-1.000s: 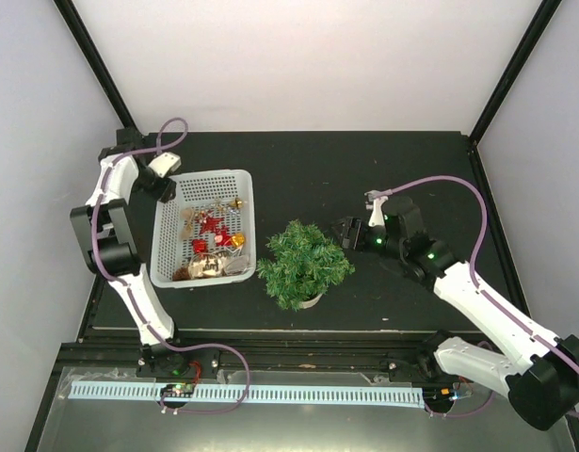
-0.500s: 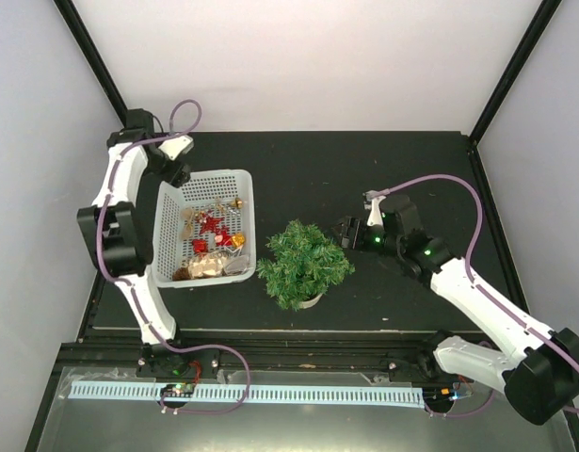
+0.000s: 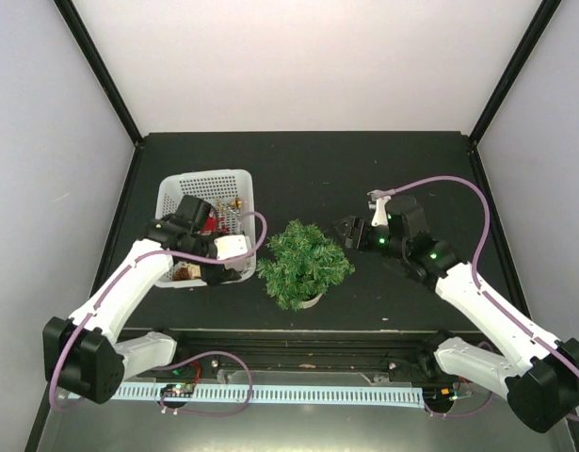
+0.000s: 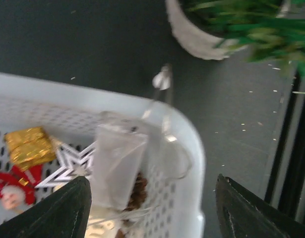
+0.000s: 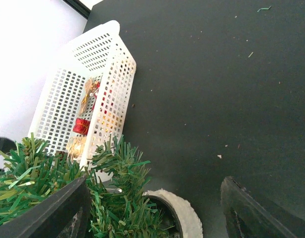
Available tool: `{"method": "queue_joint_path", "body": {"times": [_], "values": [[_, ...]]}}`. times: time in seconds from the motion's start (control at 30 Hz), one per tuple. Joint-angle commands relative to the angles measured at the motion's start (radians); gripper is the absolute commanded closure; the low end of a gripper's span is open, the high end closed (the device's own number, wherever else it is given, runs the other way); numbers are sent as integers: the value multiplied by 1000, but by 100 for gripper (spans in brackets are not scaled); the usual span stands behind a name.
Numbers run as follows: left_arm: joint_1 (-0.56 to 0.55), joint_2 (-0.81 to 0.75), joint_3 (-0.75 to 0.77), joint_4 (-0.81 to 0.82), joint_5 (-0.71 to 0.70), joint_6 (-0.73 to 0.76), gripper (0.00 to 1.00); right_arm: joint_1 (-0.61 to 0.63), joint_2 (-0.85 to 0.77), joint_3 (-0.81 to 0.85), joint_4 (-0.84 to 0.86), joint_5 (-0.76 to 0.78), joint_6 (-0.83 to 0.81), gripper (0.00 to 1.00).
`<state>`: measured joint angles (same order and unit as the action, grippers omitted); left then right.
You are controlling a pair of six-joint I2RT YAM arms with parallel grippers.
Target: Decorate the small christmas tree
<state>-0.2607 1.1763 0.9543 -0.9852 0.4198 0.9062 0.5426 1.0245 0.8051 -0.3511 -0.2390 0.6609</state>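
One small christmas tree (image 3: 303, 262) stands in its single cream pot (image 4: 192, 37) near the middle of the tabletop (image 3: 364, 169), closer to the near edge. One white basket (image 3: 206, 179) sits just left of it, holding ornaments, among them one gold parcel (image 4: 28, 146) and one white star (image 4: 73, 163). Two claws show. The left claw (image 4: 152, 198) hangs over the basket's near right corner, fingers wide and empty. The right claw (image 3: 345, 232) sits just right of the tree, likewise wide, gripping nothing.
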Motion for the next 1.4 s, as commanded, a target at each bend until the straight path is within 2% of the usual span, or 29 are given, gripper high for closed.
{"method": "queue_joint_path", "body": {"times": [0.0, 0.23, 0.6, 0.83, 1.0, 1.2, 1.37], "values": [[-74, -53, -25, 86, 67, 7, 32, -5, -29, -9, -6, -1, 10, 27], [-107, -4, -37, 95, 96, -11, 34, -6, -37, -14, -11, 9, 17, 27], [-133, 31, -82, 145, 70, -52, 46, -5, -39, -5, -19, 15, 20, 27], [-132, 5, -134, 169, -10, -53, 63, -6, -41, -1, -14, 12, 23, 27], [-129, -24, -163, 188, -56, -60, 68, -5, -44, -4, -14, 9, 28, 27], [-89, -73, -187, 194, -104, -43, 69, -6, -58, -10, -18, 14, 29, 27], [-3, -94, -205, 165, -116, 23, 69, -6, -61, -12, -22, 18, 26, 27]]}}
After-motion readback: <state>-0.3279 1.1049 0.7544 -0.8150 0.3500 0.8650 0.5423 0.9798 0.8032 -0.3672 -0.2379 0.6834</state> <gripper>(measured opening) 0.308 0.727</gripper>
